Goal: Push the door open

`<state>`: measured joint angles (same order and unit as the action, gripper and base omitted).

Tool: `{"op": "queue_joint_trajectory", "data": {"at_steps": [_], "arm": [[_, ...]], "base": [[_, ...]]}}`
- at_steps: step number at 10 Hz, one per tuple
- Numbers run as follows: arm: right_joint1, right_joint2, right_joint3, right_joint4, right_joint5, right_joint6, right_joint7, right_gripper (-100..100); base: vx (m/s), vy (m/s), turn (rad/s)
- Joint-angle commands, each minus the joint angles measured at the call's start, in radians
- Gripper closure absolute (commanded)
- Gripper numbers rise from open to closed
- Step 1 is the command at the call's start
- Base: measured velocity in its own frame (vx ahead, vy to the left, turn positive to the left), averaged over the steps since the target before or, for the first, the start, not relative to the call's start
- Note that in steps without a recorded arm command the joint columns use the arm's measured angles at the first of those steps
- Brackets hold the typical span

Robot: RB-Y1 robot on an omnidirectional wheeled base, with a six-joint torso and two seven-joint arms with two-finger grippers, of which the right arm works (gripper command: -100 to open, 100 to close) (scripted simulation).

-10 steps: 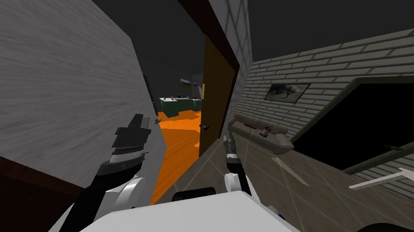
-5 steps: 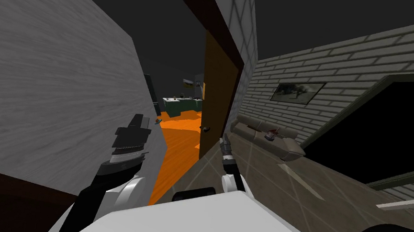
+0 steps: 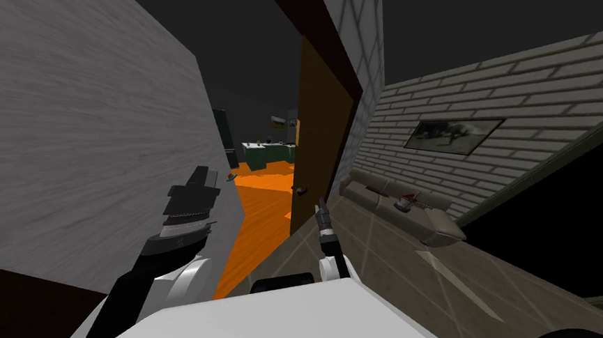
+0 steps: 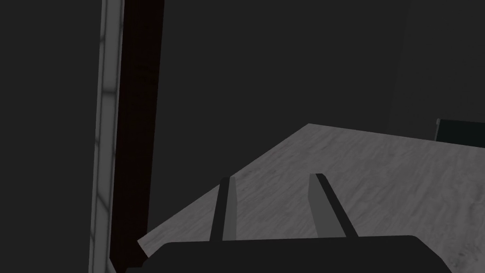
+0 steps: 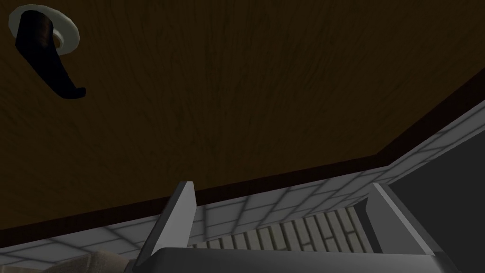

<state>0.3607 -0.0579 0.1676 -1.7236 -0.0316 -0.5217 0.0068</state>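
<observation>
- Swinging with my body, the head view has shifted; the sofa (image 3: 401,205) itself has not moved.
- Right tool (image 3: 322,207), fingers spread and empty, has edged nearer the brown door (image 3: 318,130), close to its lever handle (image 5: 45,57).
- Door stands ajar beside the orange floor (image 3: 261,208); pushing contact looks close.
- Left tool (image 3: 198,177), fingers apart, hangs by the grey wall (image 3: 74,118).
</observation>
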Motion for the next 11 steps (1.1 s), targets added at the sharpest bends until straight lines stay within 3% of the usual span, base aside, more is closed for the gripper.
{"op": "queue_joint_trajectory", "data": {"at_steps": [1,11], "arm": [[-0.010,-0.006,0.016,0.040,0.003,-0.011,-0.004,-100],[-0.086,-0.029,0.101,0.302,0.020,-0.090,-0.022,-100]], "base": [[0.098,-0.106,0.131],[0.067,-0.088,0.100]]}}
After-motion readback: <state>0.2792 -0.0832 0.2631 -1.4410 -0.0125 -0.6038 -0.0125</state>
